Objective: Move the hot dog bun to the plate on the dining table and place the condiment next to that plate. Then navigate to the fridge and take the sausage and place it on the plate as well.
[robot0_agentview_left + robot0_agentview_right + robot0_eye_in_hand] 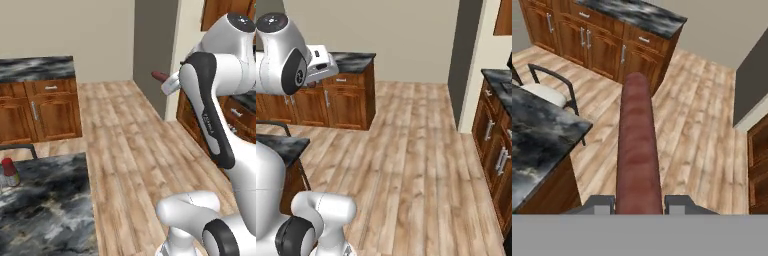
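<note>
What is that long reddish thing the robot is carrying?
Find the white arm raised over the wooden floor. At its tip the jaws are shut on a sausage that points out ahead of the hand. It is long, smooth, round-ended and reddish-brown, unlike the small red-capped bottle standing on the dark table.

One sausage (pixel 638 150), one condiment bottle (pixel 10 172), one dining table (pixel 50 210), two wall counters (pixel 637 15), one chair (pixel 547 92), one gripper (pixel 639 204).
</note>
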Available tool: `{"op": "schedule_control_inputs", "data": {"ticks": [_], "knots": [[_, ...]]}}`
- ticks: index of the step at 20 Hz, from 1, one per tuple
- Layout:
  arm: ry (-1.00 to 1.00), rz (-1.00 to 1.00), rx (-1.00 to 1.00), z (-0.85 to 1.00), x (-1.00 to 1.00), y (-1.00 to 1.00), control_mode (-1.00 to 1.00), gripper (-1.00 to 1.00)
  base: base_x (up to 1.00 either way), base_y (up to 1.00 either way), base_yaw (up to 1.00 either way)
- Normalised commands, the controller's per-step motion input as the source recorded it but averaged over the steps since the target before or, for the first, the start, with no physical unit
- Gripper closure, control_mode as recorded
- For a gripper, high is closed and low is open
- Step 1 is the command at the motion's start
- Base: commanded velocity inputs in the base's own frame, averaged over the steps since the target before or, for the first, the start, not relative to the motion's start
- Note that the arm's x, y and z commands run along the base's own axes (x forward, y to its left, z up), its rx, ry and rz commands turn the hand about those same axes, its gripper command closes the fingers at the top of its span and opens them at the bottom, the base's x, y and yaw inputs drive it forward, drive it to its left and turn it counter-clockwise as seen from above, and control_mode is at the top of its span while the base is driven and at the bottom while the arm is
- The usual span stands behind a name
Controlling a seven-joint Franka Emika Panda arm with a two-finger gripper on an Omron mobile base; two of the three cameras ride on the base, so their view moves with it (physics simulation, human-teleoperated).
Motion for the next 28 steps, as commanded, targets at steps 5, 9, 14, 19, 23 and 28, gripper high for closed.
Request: {"op": "schedule_control_inputs", "data": {"ticks": [5, 9, 14, 19, 23, 28], "knots": [[0.0, 0.0, 0.0, 0.0, 0.0, 0.0, 1.0, 1.0, 0.78, -0.58, 0.5], [0.0, 0.0, 0.0, 0.0, 0.0, 0.0, 1.0, 1.0, 0.73, -0.73, 0.43], [0.0, 0.0, 0.0, 0.0, 0.0, 0.0, 1.0, 1.0, 0.66, -0.63, 0.48], [0.0, 0.0, 0.0, 0.0, 0.0, 0.0, 1.0, 1.0, 0.6, -0.46, 0.57], [0.0, 0.0, 0.0, 0.0, 0.0, 0.0, 1.0, 1.0, 0.59, -0.46, 0.58], [0.0, 0.0, 0.0, 0.0, 0.0, 0.0, 1.0, 1.0, 0.56, -0.5, 0.57]]}}
